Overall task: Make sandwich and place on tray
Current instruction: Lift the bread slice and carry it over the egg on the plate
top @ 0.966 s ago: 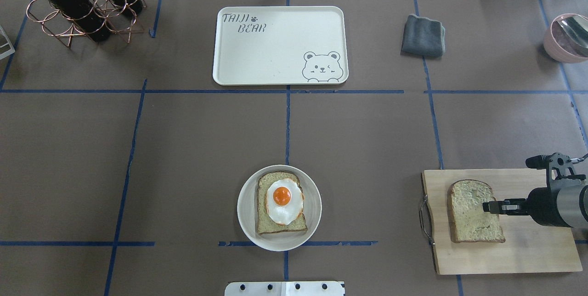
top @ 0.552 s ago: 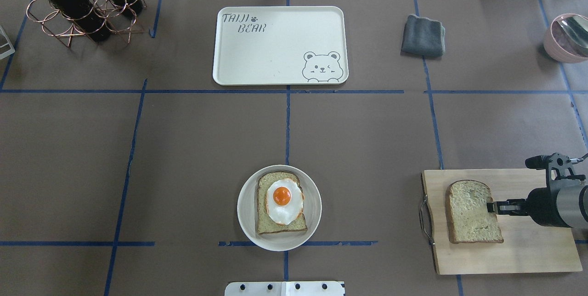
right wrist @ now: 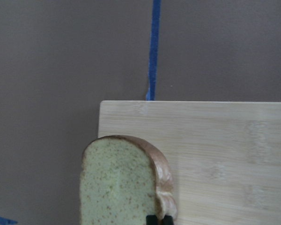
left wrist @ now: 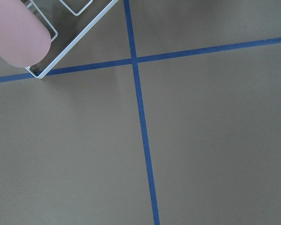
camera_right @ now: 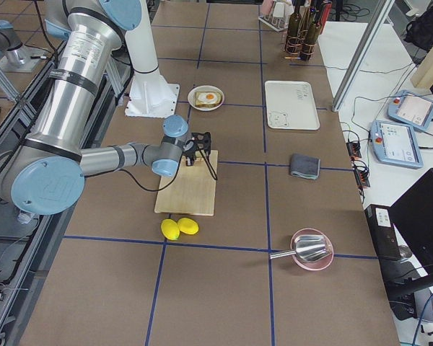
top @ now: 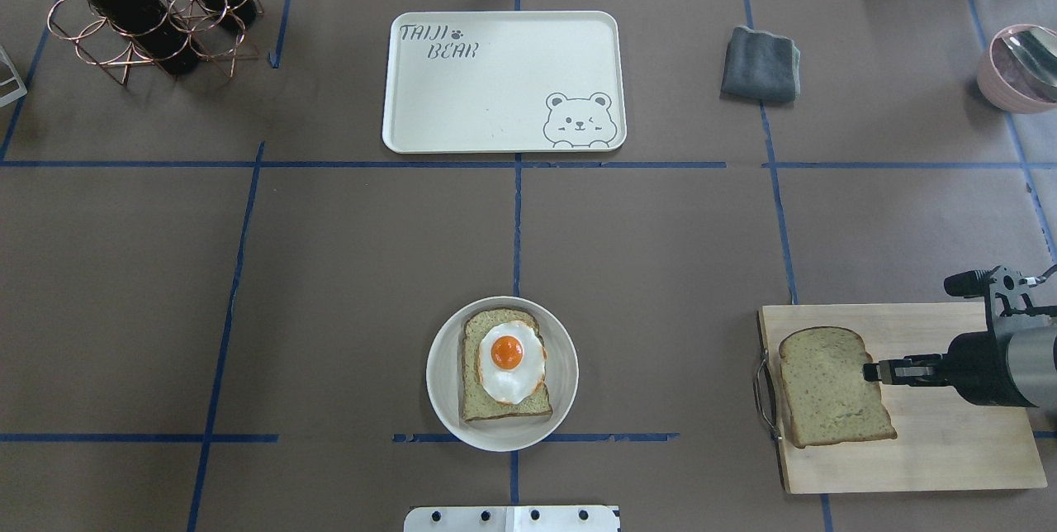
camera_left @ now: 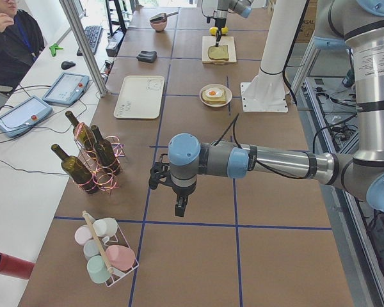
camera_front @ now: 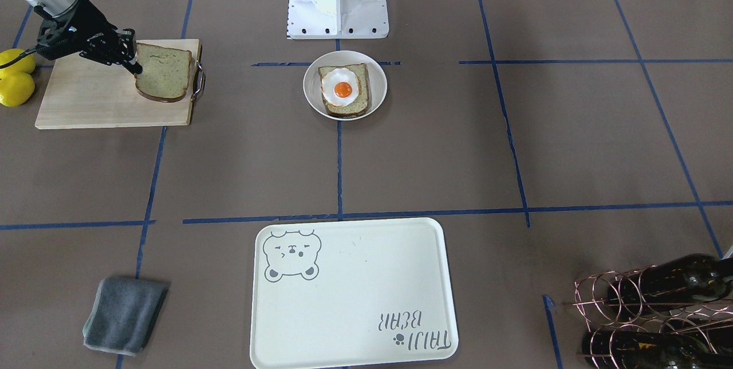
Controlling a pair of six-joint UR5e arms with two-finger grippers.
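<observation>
Midway through the sandwich build, the top slice (top: 830,387) is pinched at its three o'clock crust by the right gripper (top: 869,371), whose fingers (right wrist: 152,220) are drawn narrow on the bread, as the wrist view shows. The slice sits over the nine o'clock end of the cutting board (top: 950,449), overhanging that edge, and appears tipped off the wood rather than lying flat.

Read from overhead, the board lies at four o'clock on the table. The round dish (top: 442,408) at six o'clock carries the bottom slice (top: 487,410) with the fried egg (top: 510,360) on top. The tray (top: 495,86), with nothing on it, waits at twelve o'clock, well apart from both. The left gripper (camera_left: 179,208) hangs over bare table far from the food. Only a side view shows it, and its fingers are wide open.

The step in hand looks to be carrying the top slice across to the dish. Done well, that would mean keeping the thin edge grip level so the slice neither droops nor swings. It would also mean clearing the dish rim, squaring crust over crust above the egg, and letting go low so the yolk is not shoved aside.
</observation>
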